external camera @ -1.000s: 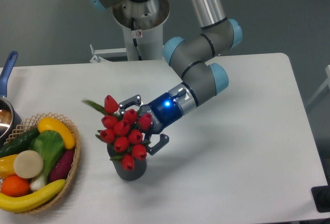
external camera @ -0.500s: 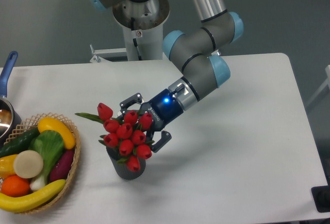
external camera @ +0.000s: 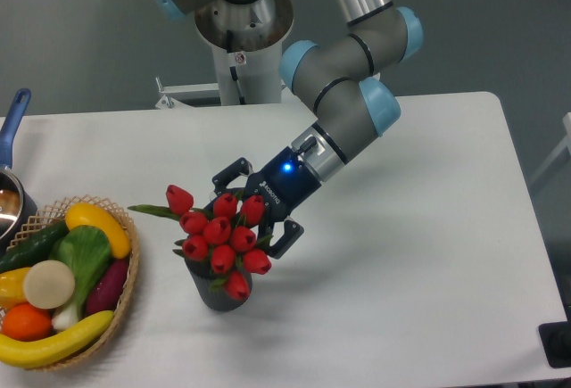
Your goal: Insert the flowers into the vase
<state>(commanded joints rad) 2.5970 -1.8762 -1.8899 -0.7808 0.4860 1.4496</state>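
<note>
End effector [external camera: 257, 211] reaching in from the upper right on a slant, fingers spread wide either side of the flowers [external camera: 219, 236], no clear squeeze on the stems (contact behind the buds hidden). Bunch seated in the vase [external camera: 219, 292] at the desk's [external camera: 410, 263] front left, leaning down and left of the end effector, long axis tilted towards the wrist, one bud and a leaf straying out left. Vase directly under the bunch, near the basket [external camera: 125, 294] of fruit but apart from it. Small white lettering on the end effector body, reading ROBOTIQ. Insertion judged essentially done; next, a clean retreat without dragging stems.
</note>
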